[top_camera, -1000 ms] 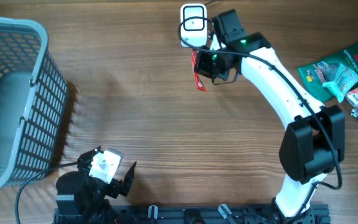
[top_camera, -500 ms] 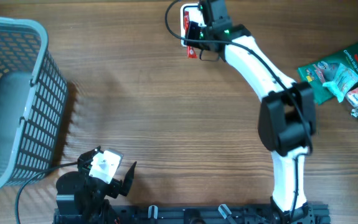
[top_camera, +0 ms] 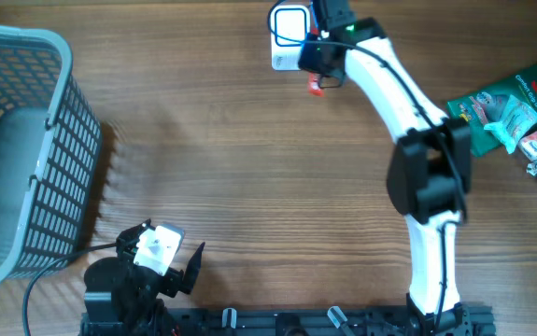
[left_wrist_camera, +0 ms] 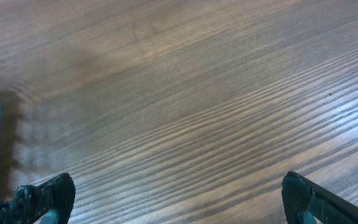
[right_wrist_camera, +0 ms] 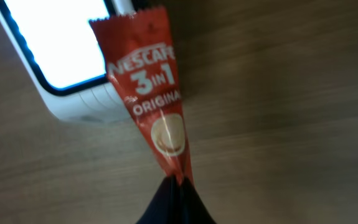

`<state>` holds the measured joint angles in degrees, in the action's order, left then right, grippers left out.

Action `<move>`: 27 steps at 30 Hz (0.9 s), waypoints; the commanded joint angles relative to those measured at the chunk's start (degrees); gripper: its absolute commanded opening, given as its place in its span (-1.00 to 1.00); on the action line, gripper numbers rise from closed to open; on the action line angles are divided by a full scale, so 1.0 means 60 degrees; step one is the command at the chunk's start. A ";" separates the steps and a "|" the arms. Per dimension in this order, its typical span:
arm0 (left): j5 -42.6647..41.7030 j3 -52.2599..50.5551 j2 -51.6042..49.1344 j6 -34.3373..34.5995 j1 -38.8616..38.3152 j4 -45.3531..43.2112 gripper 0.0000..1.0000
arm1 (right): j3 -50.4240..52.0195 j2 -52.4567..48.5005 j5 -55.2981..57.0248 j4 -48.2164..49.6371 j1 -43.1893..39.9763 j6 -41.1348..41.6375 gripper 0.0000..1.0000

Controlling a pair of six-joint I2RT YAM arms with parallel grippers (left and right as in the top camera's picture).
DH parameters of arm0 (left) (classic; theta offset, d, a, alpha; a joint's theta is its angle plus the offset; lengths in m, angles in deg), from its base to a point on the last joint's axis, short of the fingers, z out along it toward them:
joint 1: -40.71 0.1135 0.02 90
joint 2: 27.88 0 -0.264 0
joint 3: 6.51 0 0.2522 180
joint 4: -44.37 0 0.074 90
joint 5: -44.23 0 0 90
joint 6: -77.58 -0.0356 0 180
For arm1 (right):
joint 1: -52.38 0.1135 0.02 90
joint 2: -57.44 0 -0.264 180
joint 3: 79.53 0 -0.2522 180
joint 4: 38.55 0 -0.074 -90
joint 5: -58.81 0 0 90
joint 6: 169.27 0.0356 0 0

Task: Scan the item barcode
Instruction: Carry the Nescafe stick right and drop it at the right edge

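Red Nescafé 3in1 sachet (right_wrist_camera: 157, 99) is pinched near its middle between my right fingers (right_wrist_camera: 166, 208), its top beside the white scanner (right_wrist_camera: 66, 50); my left fingers (left_wrist_camera: 45, 196) are spread above the wooden desk (left_wrist_camera: 197, 93).

The right arm (top_camera: 389, 84) reaches far out from its base, elbow bent, and the right gripper (top_camera: 317, 82) is pinched fully closed. The left arm (top_camera: 119, 280) sits folded by its base, the left gripper (left_wrist_camera: 175, 208) spread wide.

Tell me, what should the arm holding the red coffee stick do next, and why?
Probably carry the sachet to the right side of the desk and release it beside the green packet. The right gripper pinches it near its middle and has already passed it over the scanner.
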<state>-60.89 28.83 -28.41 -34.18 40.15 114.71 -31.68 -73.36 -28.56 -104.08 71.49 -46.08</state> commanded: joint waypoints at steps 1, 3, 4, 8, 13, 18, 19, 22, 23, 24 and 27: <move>-0.0157 -0.0047 0.0025 -0.0051 0.0058 0.0011 1.00 | -0.0412 0.2200 0.3264 -0.2812 -0.0229 0.0710 -0.91; -0.0157 -0.0047 0.0025 -0.0051 0.0058 0.0011 1.00 | -0.0408 0.2579 0.4470 -0.4739 -0.0594 0.1541 -0.91; -0.0153 -0.0047 0.0025 -0.0051 0.0058 0.0011 1.00 | -0.0408 0.2641 0.4929 -0.5548 -0.0827 0.2044 -0.91; -0.0153 -0.0047 0.0025 -0.0051 0.0058 0.0011 1.00 | 0.0441 0.2645 0.5180 -0.6732 -0.2233 0.2503 -0.91; -0.0153 -0.0047 0.0025 -0.0051 0.0058 0.0015 1.00 | 0.3224 0.2641 0.5100 -0.5690 -0.4229 0.3880 -0.91; -0.0153 -0.0047 0.0025 -0.0051 0.0058 0.0015 1.00 | 0.4779 0.2641 0.5125 -0.4109 -0.5370 0.3967 -0.91; -0.0157 -0.0047 0.0025 -0.0051 0.0058 0.0011 1.00 | 0.4856 0.2641 0.5122 -0.3963 -0.5533 0.3967 -0.91; -0.0153 -0.0047 0.0025 -0.0051 0.0058 0.0015 1.00 | 0.4805 0.2645 0.4860 -0.3974 -0.5825 0.3912 0.99; -0.0157 -0.0047 0.0025 -0.0051 0.0058 0.0011 1.00 | 0.4703 0.2645 0.4360 -0.4003 -0.5909 0.3588 0.99; -0.0157 -0.0047 0.0025 -0.0051 0.0058 0.0011 1.00 | 0.4594 0.2659 0.3971 -0.4014 -0.5923 0.3344 0.99; -0.0157 -0.0047 0.0025 -0.0051 0.0058 0.0015 1.00 | 0.3945 0.2860 0.2863 -0.4171 -0.5741 0.2444 0.99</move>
<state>-60.91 28.83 -28.39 -34.18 40.15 114.75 -3.70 -57.19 -4.30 -128.56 35.89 -26.41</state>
